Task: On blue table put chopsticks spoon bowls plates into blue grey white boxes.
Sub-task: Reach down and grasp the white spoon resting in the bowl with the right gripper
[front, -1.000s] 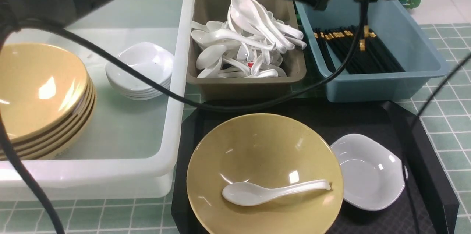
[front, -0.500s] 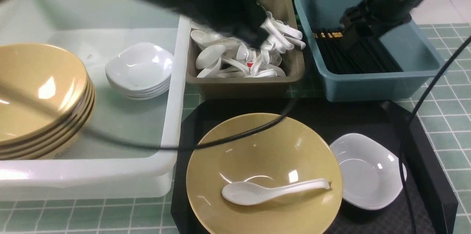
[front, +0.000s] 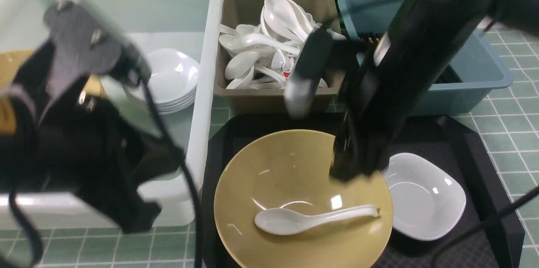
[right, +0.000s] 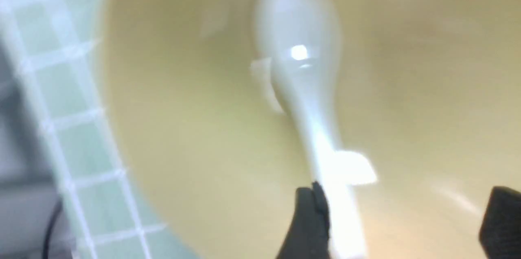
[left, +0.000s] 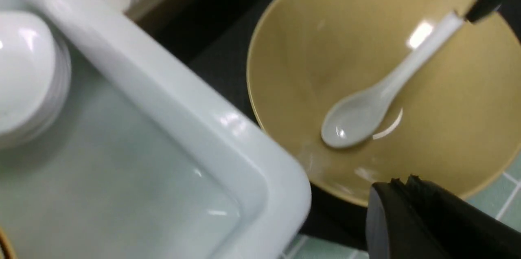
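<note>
right gripper (right: 403, 214): fingers wide apart, empty, low over the yellow bowl (front: 290, 162); one finger just beside the spoon's handle.
left gripper (left: 401, 181): fingertips pressed together, holding nothing, above the white box's right side.
spoon (front: 311, 219): lying in the yellow bowl, lower centre of the front view.
black tray (front: 480, 154): carries the yellow bowl, with the white plate (front: 423, 196) just right of it.
boxes: white box (front: 208, 70) upper left, grey box (front: 252, 99) upper centre, blue box (front: 463, 99) upper right.

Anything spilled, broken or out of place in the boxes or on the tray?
Nothing spilled or broken. One oddity: a small red speck sits among the white spoons in the grey-brown box; too small to identify. The loose spoon and yellow bowl just await sorting.
</note>
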`<state>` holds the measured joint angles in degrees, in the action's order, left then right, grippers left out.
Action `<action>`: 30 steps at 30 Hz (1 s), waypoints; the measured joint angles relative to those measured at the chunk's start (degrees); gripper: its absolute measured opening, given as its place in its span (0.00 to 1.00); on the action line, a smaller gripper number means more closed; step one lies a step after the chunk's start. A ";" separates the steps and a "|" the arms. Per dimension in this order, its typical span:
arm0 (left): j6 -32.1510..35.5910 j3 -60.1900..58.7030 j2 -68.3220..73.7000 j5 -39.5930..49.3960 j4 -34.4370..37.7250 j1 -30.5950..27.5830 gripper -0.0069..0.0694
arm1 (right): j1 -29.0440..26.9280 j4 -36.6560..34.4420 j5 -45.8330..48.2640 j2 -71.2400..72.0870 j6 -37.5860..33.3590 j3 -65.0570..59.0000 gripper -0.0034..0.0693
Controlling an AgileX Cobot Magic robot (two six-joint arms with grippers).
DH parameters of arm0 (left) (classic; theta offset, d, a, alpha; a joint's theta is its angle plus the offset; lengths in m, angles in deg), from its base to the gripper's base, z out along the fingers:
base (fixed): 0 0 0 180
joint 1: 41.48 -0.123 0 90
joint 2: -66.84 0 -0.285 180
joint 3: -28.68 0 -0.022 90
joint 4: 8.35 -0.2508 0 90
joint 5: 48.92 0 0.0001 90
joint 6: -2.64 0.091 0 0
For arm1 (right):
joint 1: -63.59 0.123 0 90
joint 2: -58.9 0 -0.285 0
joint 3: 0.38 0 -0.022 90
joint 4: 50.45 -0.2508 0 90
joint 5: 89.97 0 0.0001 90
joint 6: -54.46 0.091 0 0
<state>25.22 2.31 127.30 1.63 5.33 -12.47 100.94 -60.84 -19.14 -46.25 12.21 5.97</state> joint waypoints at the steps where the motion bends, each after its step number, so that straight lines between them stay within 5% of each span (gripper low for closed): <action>1: 0.00 -1.02 -0.58 -0.07 0.04 0.00 0.08 | 0.88 0.11 -0.41 -0.37 -1.39 -0.58 0.81; 13: 0.00 -5.32 -1.50 -3.00 0.18 0.00 0.08 | 2.66 3.62 -4.45 -12.11 -7.44 -1.31 0.79; 19: -0.06 -5.32 -1.50 -6.16 0.80 0.00 0.08 | 2.66 5.43 -3.36 -15.33 -4.83 -1.25 0.54; 21: -1.40 -5.32 -1.50 -9.97 1.38 0.00 0.08 | 2.66 6.67 -1.98 -15.35 -2.54 0.65 0.25; 27: -16.04 -0.91 1.99 -18.31 -5.97 -7.34 0.08 | 1.40 8.68 -0.98 -12.26 2.95 9.63 0.24; 30: -17.57 1.51 3.72 -18.42 -7.44 -10.83 0.08 | 0.00 8.82 -0.76 -11.44 4.50 13.87 0.24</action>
<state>7.65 3.82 131.02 -16.79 -2.11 -23.30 100.94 -52.03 -19.90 -57.69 16.72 19.85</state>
